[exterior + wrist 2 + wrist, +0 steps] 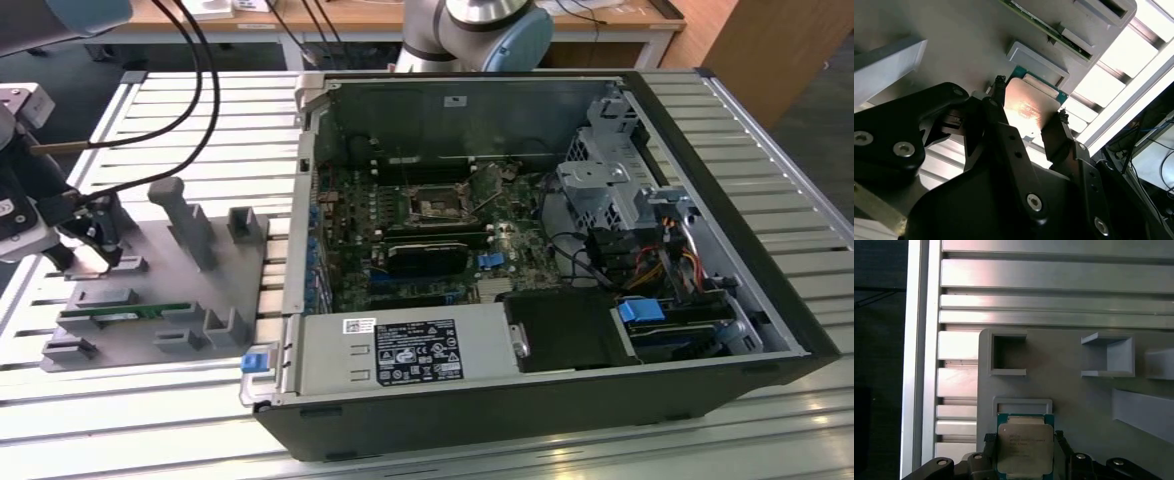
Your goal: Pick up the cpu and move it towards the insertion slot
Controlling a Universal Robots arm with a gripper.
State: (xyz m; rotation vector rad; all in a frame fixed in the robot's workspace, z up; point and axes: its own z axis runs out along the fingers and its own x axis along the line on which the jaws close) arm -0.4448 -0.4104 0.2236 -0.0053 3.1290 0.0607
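Observation:
The cpu point(1024, 450), a square chip with a silver top and a thin green rim, lies on the grey fixture plate point(1074, 405) beside a small raised bracket. In both wrist views my gripper point(1024, 439) straddles it, one black finger against each of two opposite edges, so it is shut on the cpu point(1026, 107). In the exterior view the gripper point(91, 243) is low over the plate's far corner at the exterior view's left. The insertion slot point(438, 203), a dark square socket in a silver frame, sits on the motherboard inside the open computer case, well off toward the exterior view's right.
The fixture plate point(174, 290) carries upright grey posts point(187, 220), several small holders and a green memory stick point(114, 315). The open case point(747, 200) has tall walls, a drive cage and cables at the exterior view's right. Everything stands on a slatted aluminium table point(200, 120).

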